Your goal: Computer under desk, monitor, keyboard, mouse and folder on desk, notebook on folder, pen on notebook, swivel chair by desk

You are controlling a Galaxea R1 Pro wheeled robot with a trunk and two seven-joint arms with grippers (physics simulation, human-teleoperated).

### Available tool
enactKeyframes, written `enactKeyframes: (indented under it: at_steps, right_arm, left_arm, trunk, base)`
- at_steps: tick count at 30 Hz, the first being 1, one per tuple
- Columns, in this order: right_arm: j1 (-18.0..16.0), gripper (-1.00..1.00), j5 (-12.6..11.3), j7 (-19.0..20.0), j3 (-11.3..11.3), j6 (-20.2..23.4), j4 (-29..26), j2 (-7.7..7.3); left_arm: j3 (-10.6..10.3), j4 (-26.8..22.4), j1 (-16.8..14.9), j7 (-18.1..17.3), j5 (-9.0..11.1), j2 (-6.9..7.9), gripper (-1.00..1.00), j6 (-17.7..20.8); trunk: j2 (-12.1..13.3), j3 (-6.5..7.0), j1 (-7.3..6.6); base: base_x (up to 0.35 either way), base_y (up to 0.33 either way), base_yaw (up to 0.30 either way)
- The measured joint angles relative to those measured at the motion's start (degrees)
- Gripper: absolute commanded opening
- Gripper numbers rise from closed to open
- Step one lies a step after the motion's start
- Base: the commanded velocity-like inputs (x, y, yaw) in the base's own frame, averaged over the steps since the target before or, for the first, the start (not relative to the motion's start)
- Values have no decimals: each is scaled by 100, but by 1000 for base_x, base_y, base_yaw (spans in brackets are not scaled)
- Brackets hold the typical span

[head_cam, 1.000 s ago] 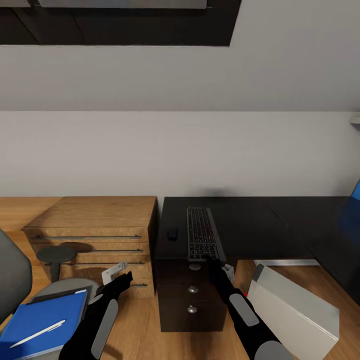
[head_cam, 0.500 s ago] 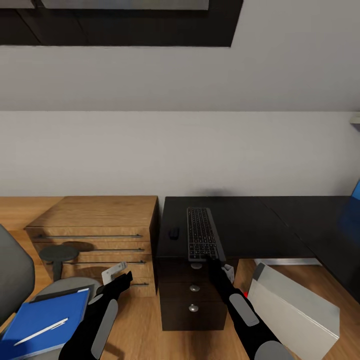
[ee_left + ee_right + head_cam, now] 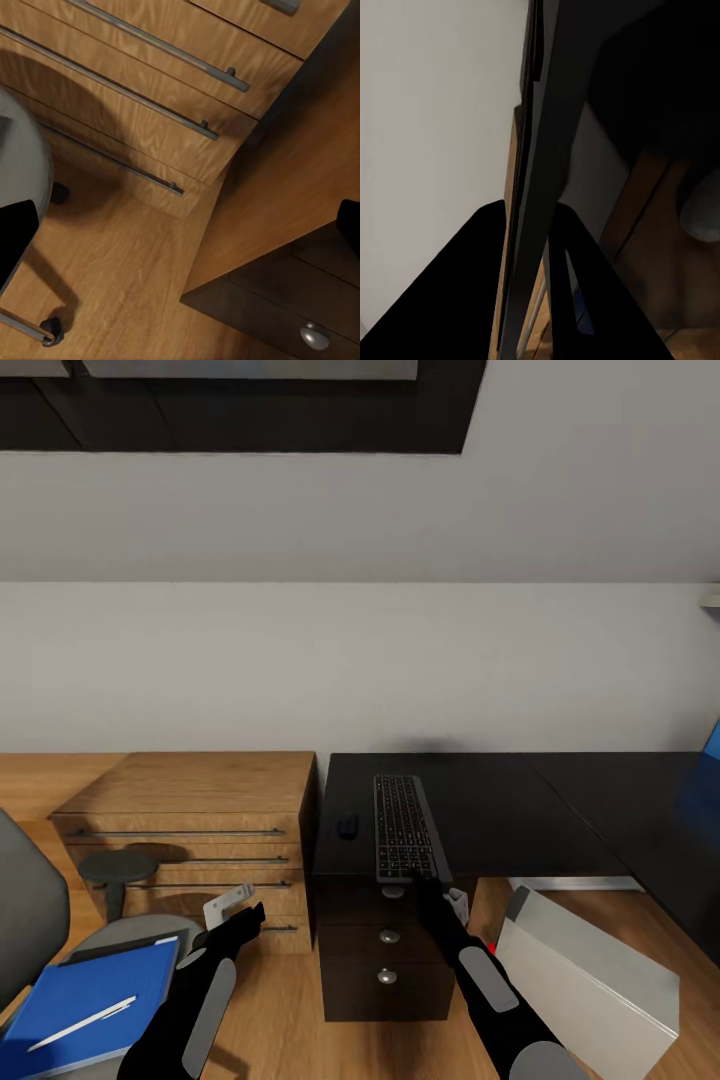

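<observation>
The keyboard [image 3: 404, 826] lies lengthwise on the black desk [image 3: 500, 800], its near end at the front edge. My right gripper [image 3: 426, 882] is shut on that near end; in the right wrist view the keyboard's thin edge [image 3: 542, 172] runs between the two black fingers [image 3: 450, 300]. The small black mouse [image 3: 347, 825] sits just left of the keyboard. The blue folder [image 3: 85, 990] rests on the swivel chair [image 3: 25, 905] at lower left with the white pen [image 3: 82, 1023] on it. My left gripper [image 3: 250, 913] hangs open beside the chair. The grey computer [image 3: 590, 975] sits tilted on the floor under the desk. The monitor is partly in view at the right edge.
A wooden chest of drawers [image 3: 190, 810] stands against the desk's left side, also seen close up [image 3: 135, 112]. The desk's drawer unit [image 3: 385, 960] has round silver knobs [image 3: 315, 335]. A chair castor [image 3: 51, 328] rests on the wood floor. The monitor's blue screen [image 3: 710, 760] shows at the right edge.
The whole picture shifted slightly to the right a second ago, a camera move. Both arms and the keyboard keep their places since then.
</observation>
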Motion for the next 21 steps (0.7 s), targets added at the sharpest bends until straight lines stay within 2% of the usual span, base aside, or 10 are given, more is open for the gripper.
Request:
enactKeyframes:
  at_steps: [12, 13, 14, 21]
  right_arm:
    - [1, -100, 2, -12, -3, 5, -11, 0]
    - [0, 100, 2, -11, -3, 5, -10, 0]
    - [3, 100, 37, -18, -15, -2, 236, -1]
    - [1, 100, 42, -17, -21, -8, 252, -1]
  left_arm:
    - [0, 0, 0, 0, 0, 0, 100, 0]
    - [0, 0, 0, 0, 0, 0, 100, 0]
    - [0, -1, 0, 0, 0, 0, 100, 0]
    - [6, 0, 0, 0, 0, 0, 100, 0]
  trunk:
    - [0, 0, 0]
    - [0, 0, 0]
    - [1, -1, 1]
    - [1, -1, 0]
  base:
    - [0, 0, 0]
    - [0, 0, 0]
    - [0, 0, 0]
    - [0, 0, 0]
